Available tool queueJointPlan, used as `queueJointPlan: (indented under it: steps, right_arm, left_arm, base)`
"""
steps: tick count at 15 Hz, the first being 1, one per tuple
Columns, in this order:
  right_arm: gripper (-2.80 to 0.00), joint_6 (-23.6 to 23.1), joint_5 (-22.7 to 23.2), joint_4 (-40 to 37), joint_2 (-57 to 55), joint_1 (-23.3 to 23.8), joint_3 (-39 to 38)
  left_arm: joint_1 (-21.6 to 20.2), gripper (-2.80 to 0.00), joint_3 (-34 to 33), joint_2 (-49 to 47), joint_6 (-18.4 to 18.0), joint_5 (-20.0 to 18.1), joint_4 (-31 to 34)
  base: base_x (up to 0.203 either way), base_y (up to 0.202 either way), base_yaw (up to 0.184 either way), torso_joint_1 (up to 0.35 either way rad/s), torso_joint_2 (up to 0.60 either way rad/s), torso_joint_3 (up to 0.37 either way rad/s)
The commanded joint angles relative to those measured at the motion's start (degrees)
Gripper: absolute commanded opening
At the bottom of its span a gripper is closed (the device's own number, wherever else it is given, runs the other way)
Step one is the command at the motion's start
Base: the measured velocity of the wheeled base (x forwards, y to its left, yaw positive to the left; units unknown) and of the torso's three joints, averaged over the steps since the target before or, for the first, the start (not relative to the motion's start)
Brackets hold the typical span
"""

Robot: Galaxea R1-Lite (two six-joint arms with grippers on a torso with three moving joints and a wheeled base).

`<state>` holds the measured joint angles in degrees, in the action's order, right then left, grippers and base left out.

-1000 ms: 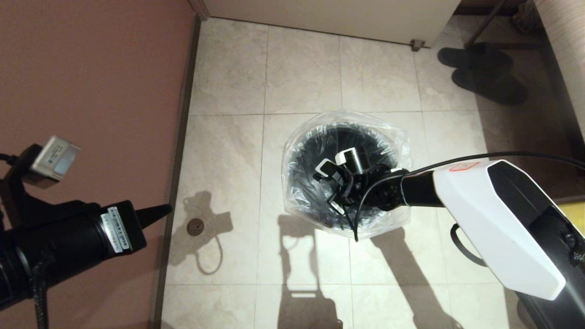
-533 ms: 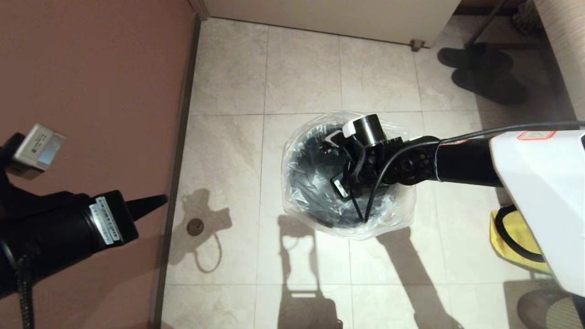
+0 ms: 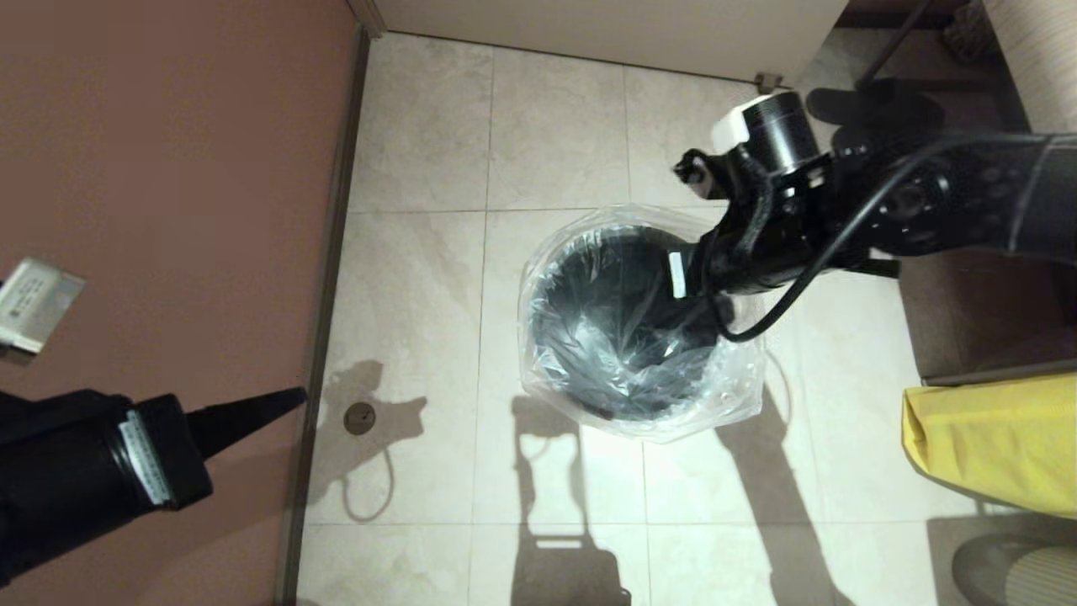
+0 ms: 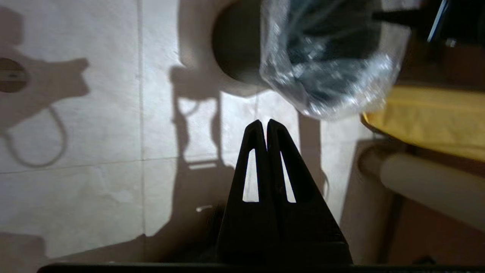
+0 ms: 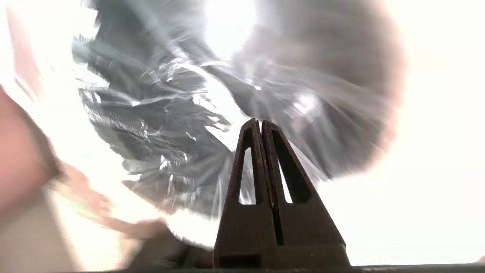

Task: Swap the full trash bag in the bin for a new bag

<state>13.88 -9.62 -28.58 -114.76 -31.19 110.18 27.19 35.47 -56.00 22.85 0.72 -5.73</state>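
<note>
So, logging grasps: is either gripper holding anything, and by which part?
Nothing is held. The right gripper is shut empty above the new bag; the left gripper is shut empty.

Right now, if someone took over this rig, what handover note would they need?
Left gripper: jaws shut on nothing, parked low at the robot's left near the wall, away from the bin.
Right gripper: jaws shut, nothing visibly held, at the bin's far right rim, tips pointing down into the opening.
The new bag: transparent, lining the bin, its edge folded out over the rim all round and loose and crinkly at the near right.
Yellow bag: on the floor to the robot's right, out of the bin.
Done: new bag is in and draped.
Left: probably only smoothing the liner and pulling the right arm clear.
</note>
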Motion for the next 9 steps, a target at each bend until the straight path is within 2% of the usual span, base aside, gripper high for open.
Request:
queueJointPlan:
  steps: [1,4,5,7,9]
  right_arm:
    - [-2.80,8.8,-0.6,-1.4,10.3,2.8,-4.5]
    - [-2.80,18.1,-1.5,-1.8,21.6,5.2,-14.1]
    - [-2.80,20.4,-1.6,-1.8,25.5,6.4,-17.9]
    - [-2.80,22.7,-1.6,-1.9,33.8,10.1,-24.5]
    - [-2.80,23.7,-1.5,-1.9,43.5,15.1,-30.9]
  left_arm:
    - [-0.5,-2.80,-2.3,2.1,0.1,-2.2,-0.1]
    - [-0.7,-2.80,-7.2,5.5,0.0,-2.4,-0.9]
    - [-1.6,-2.80,-9.5,7.3,-0.4,-2.4,-3.0]
    - [-5.0,-2.80,-11.2,12.2,-2.0,-1.4,-5.7]
    - [-10.2,-2.80,-11.5,19.0,-4.9,0.2,-4.0]
  base:
    - [0.000,0.000,0.000,0.000,0.00,0.000]
    - [0.000,0.000,0.000,0.000,0.00,0.000]
    - [0.000,0.000,0.000,0.000,0.00,0.000]
    - [0.000,0.000,0.000,0.000,0.00,0.000]
    - [0.000,0.000,0.000,0.000,0.00,0.000]
